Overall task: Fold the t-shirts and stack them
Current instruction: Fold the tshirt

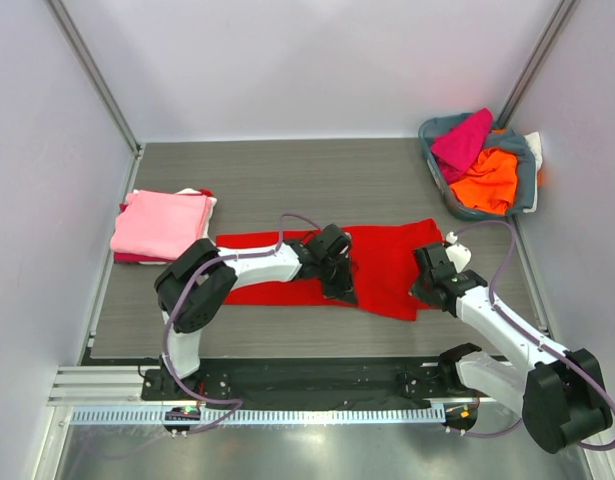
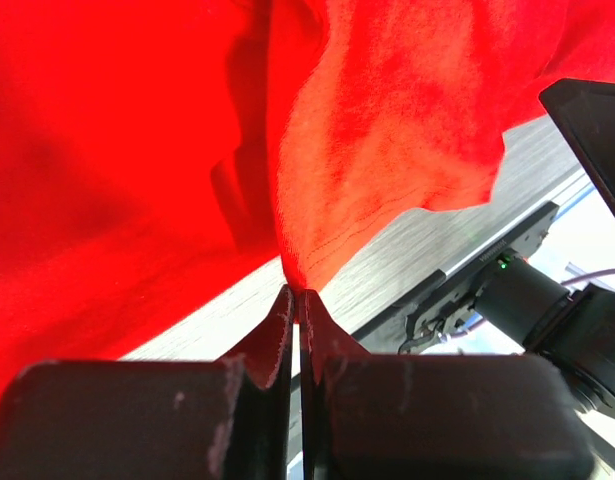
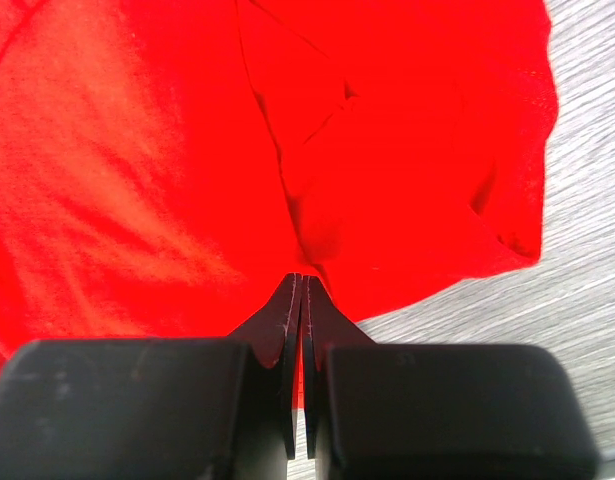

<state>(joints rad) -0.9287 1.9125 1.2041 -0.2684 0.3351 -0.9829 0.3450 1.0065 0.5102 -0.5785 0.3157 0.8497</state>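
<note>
Both pinched tight: your left end effector (image 2: 292,298) and right end effector (image 3: 299,283) grip the lower hem of the soft bright red cloth t-shirt (image 1: 387,262), mid-frame on the grey counter (image 1: 287,180). It looks limp and light, so expect sag between grips.

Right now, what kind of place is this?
Probably a robot lab booth: two white-and-black robot arms at a grey wood-grain table, a bright red cloth t-shirt, a grey-blue basket.

Bright, even light, soft shadows; wrist views oversaturated red, near jaws slightly blurred.
</note>
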